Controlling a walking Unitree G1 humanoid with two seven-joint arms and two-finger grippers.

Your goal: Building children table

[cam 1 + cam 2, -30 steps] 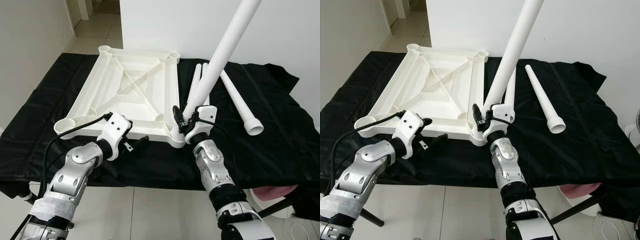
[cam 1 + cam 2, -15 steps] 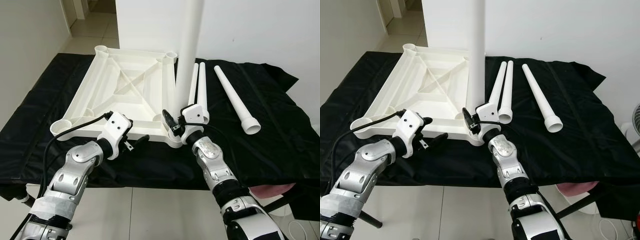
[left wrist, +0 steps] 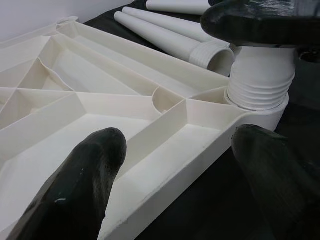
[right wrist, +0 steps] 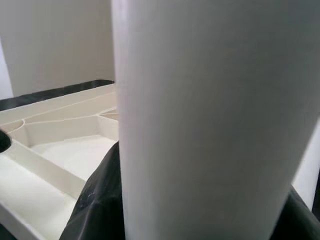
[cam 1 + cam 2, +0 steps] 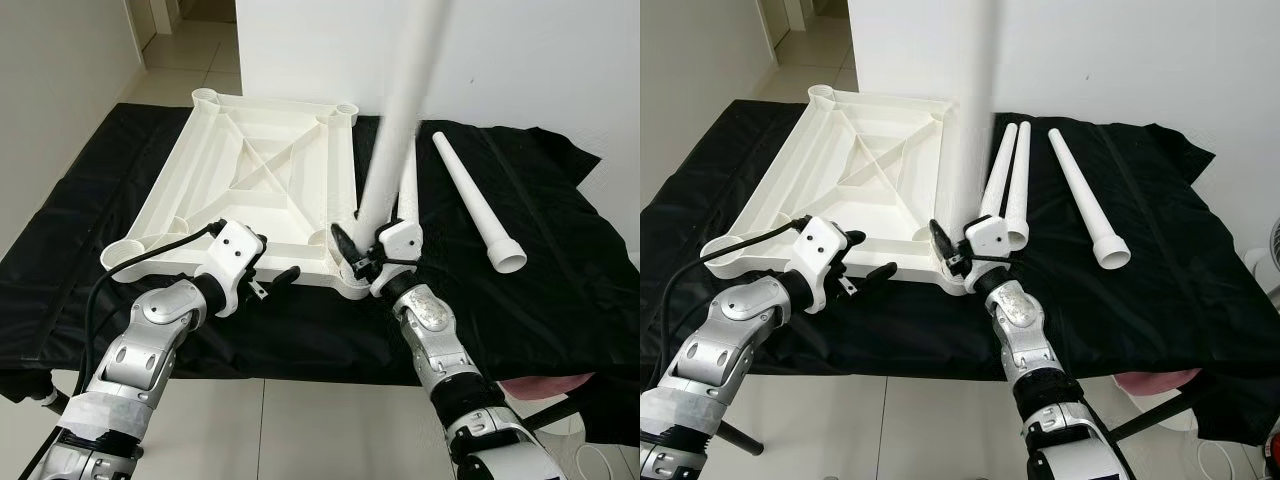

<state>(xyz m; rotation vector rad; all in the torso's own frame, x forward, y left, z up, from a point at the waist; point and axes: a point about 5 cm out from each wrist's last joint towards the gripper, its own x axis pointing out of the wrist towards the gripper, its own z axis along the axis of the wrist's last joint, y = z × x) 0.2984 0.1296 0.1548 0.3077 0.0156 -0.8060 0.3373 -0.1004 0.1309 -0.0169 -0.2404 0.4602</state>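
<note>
A white table top (image 5: 250, 180) lies upside down on a black cloth. A long white leg (image 5: 400, 120) stands in its near right corner socket (image 3: 260, 85) and leans slightly right. My right gripper (image 5: 358, 255) is shut on the leg's lower end just above the socket. The leg (image 4: 210, 115) looms large in the right wrist view. My left gripper (image 5: 272, 282) is open at the top's near edge, left of that corner. Its fingers (image 3: 80, 190) spread on either side of the rim without closing on it.
Two loose legs (image 5: 408, 180) lie side by side on the cloth right of the top, and a third leg (image 5: 480, 210) lies farther right. The black-covered table (image 5: 560, 270) ends just before me. A white wall stands behind and tiled floor runs to the back left.
The held leg swung from a strong lean to the right up to vertical, and now tilts slightly right again. My left gripper has stayed by the near edge.
</note>
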